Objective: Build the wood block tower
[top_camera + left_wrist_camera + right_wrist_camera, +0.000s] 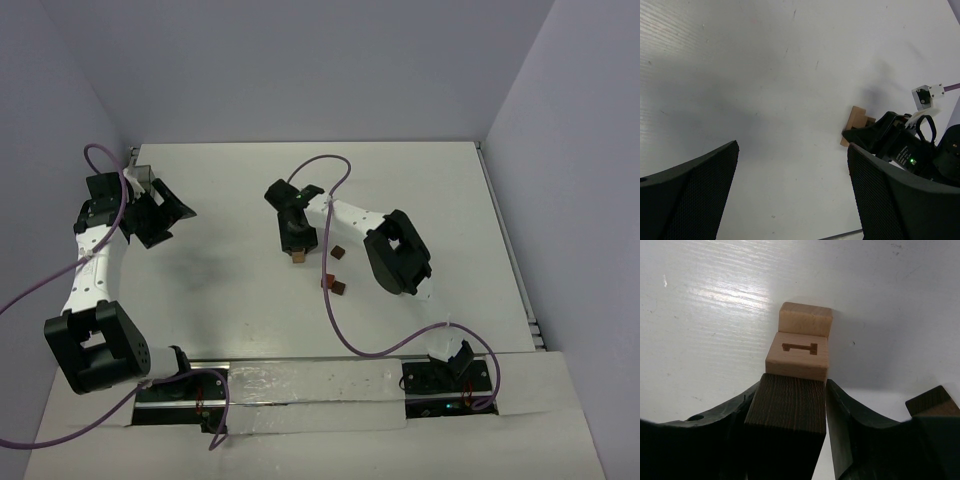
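My right gripper [296,238] [794,387] is shut on a dark brown wood block [787,415]. It holds the block right at a light tan cube engraved with an "I" [797,357], which lies against a second tan block [805,319] on the white table. From above, this tan stack [299,258] shows just below the gripper. The left wrist view shows it [856,120] partly hidden by the right gripper. My left gripper [160,215] [792,195] is open and empty, far to the left.
Loose dark brown blocks lie right of the stack: one [338,252] close by, two [327,281] [340,289] nearer the table's front edge; one shows in the right wrist view [932,401]. A purple cable [335,320] loops over the table. Walls enclose the table.
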`<move>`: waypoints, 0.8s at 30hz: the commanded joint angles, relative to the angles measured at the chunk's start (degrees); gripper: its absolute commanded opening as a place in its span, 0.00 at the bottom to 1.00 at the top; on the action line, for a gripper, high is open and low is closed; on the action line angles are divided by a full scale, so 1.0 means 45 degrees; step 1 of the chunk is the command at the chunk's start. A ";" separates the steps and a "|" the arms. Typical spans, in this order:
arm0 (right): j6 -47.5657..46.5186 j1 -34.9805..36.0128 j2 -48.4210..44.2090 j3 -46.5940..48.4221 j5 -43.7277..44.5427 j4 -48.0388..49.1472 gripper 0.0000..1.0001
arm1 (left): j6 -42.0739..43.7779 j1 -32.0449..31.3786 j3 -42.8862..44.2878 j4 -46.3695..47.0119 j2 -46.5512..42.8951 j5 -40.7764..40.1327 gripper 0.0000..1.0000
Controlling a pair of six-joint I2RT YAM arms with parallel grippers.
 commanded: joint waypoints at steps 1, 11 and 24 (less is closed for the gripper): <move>0.0261 0.0127 -0.0100 0.0235 0.0209 0.0085 0.53 | 0.0147 0.0098 0.0042 0.0664 0.0035 0.0324 0.95; 0.0371 0.0133 -0.0028 0.0372 0.0210 0.0007 0.50 | 0.0147 0.0098 0.0061 0.0664 0.0218 0.0449 0.95; 0.0459 0.0172 -0.0174 0.0191 0.0310 -0.0006 0.44 | 0.0099 0.0108 0.0120 0.0644 0.0381 0.0497 0.94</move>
